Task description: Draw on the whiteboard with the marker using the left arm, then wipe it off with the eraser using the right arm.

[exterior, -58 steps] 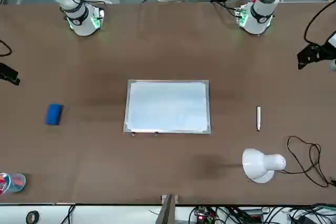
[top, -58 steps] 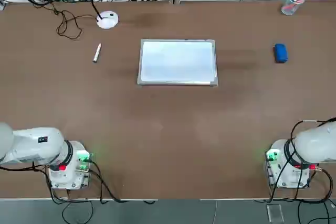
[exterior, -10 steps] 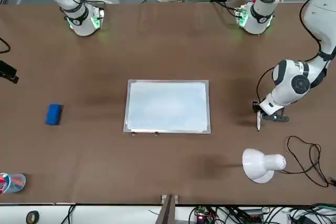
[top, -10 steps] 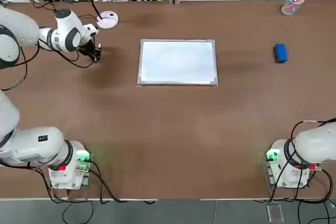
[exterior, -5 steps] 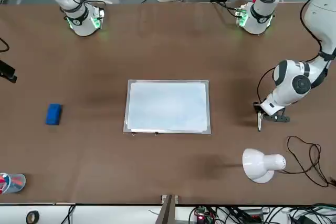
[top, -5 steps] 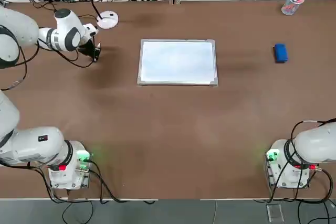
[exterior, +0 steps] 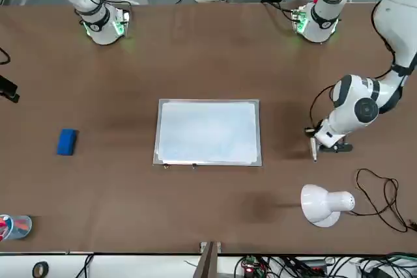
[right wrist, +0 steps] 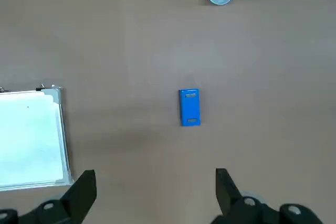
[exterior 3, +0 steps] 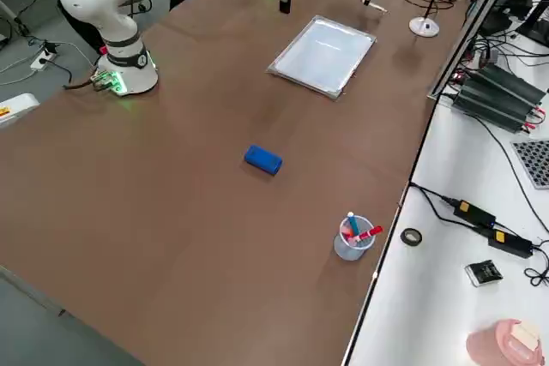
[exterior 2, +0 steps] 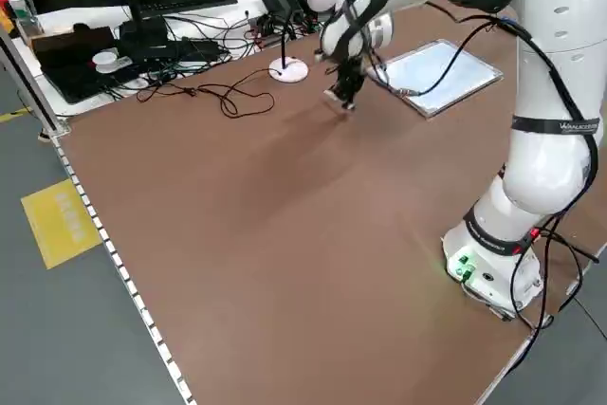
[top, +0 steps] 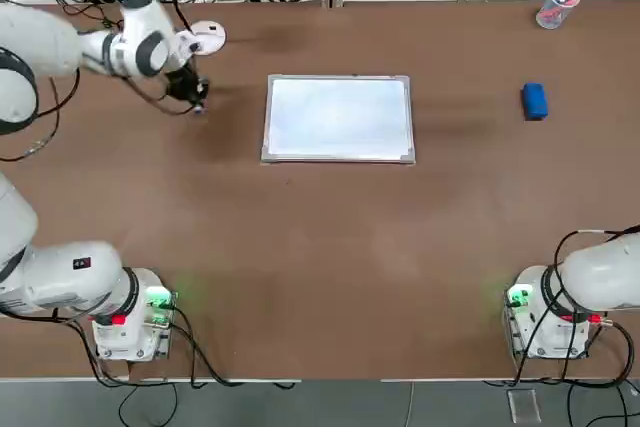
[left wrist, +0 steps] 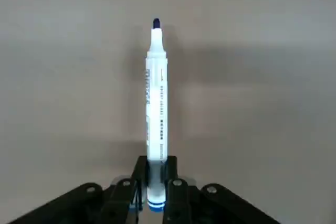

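- While the left gripper [top: 197, 97] hangs upper left in top view, jaws shut on the marker [left wrist: 156, 114], the lamp base [top: 205, 38] w/ black cable [top: 130, 47] sits just above it.
- Marker's long axis runs across the fingers, dark tip [left wrist: 156, 23] away from the gripper, about level over brown table [top: 320, 247]; in front view tip is just off the surface.
- Whiteboard [top: 339, 118] flat at upper center, bare gap betw. it & marker.
- Eraser [top: 535, 101] upper right, well apart; cup [top: 553, 7] w/ red item in the corner.
- Right gripper [right wrist: 155, 190] spread wide, holding nothing, high over eraser.
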